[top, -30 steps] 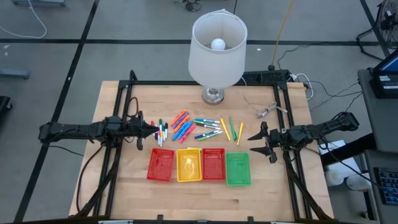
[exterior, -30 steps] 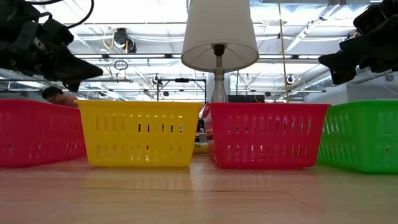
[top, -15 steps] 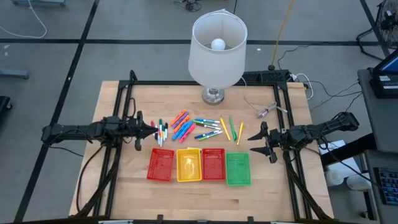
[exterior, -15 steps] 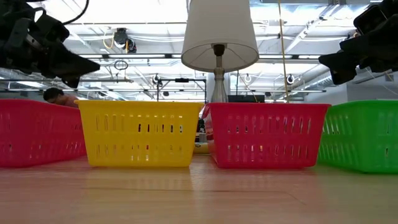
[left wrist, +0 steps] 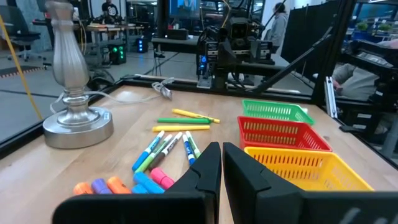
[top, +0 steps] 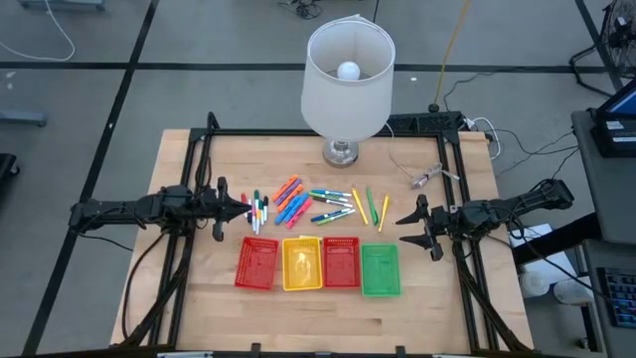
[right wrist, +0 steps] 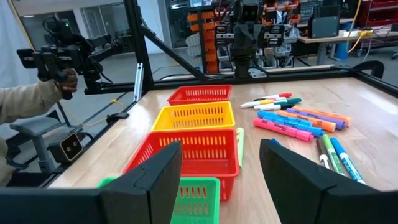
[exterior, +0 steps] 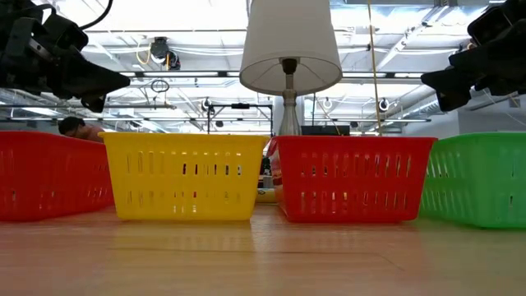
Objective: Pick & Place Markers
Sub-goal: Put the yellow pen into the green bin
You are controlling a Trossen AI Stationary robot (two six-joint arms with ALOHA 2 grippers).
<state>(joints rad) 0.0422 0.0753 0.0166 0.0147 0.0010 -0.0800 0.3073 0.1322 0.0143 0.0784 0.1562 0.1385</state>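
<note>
I find the wooden worktop (top: 199, 308) carrying everything. The largest item on it is a table lamp (top: 347, 75) with a white shade, its metal base at the middle of the far edge.

Both arms reach in from the side edges. The left gripper (top: 244, 208) sits above the worktop toward the left edge, tips just short of the markers; in its wrist view the two fingers (left wrist: 202, 174) stand together with only a slit between them, holding nothing. The right gripper (top: 411, 227) waits toward the right edge, level with the trays' far ends, its fingers (right wrist: 155, 174) about half open and empty.

Four mesh trays stand side by side toward the near edge, around the middle: a red tray (top: 257, 265), a yellow tray (top: 302, 264), a second red tray (top: 341, 262) and a green tray (top: 380, 269) (that order running left to right). From above I can make out nothing inside any of them.

The markers (top: 298, 204) lie loose on the worktop between the lamp base and the trays: white-bodied ones nearest the left gripper, then orange, blue and pink, with green and yellow ones toward the right.

Past the worktop's edge, the right wrist view shows a person's hand (right wrist: 65, 79) gripping a dark device.
</note>
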